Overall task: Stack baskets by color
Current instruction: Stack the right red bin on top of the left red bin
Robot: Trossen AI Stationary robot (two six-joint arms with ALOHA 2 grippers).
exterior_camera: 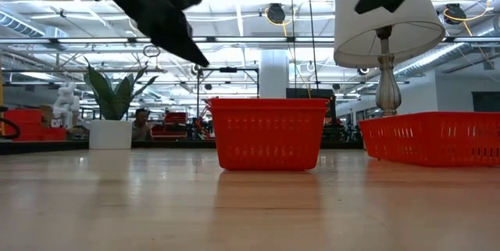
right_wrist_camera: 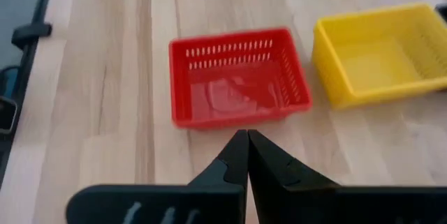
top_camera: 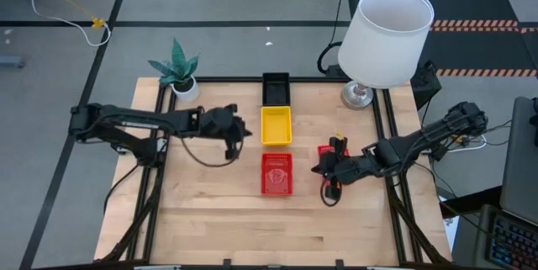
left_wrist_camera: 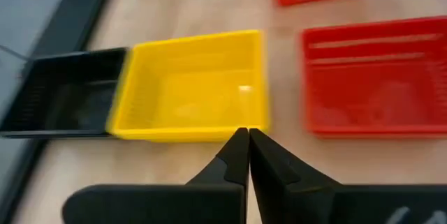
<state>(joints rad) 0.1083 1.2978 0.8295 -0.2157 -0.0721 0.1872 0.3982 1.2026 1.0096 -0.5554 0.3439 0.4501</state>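
Three baskets lie in a row down the table's middle, each resting on its bottom: a black basket [top_camera: 276, 87] farthest back, a yellow basket [top_camera: 276, 125] [left_wrist_camera: 192, 88] and a red basket [top_camera: 276, 173] [right_wrist_camera: 237, 77] nearest. A second red basket [top_camera: 329, 150] [exterior_camera: 433, 138] sits to the right, partly hidden under my right arm. My left gripper [top_camera: 247, 131] [left_wrist_camera: 248, 142] hangs shut above the table just left of the yellow basket. My right gripper [top_camera: 319, 169] [right_wrist_camera: 246, 140] is shut too, in the air right of the middle red basket, and holds nothing.
A white lamp [top_camera: 388, 34] stands at the far right corner and a small potted plant [top_camera: 178, 72] at the far left corner. Black frame rails [top_camera: 155, 186] run along the table's left and right sides. Bare wood lies across the near half of the table.
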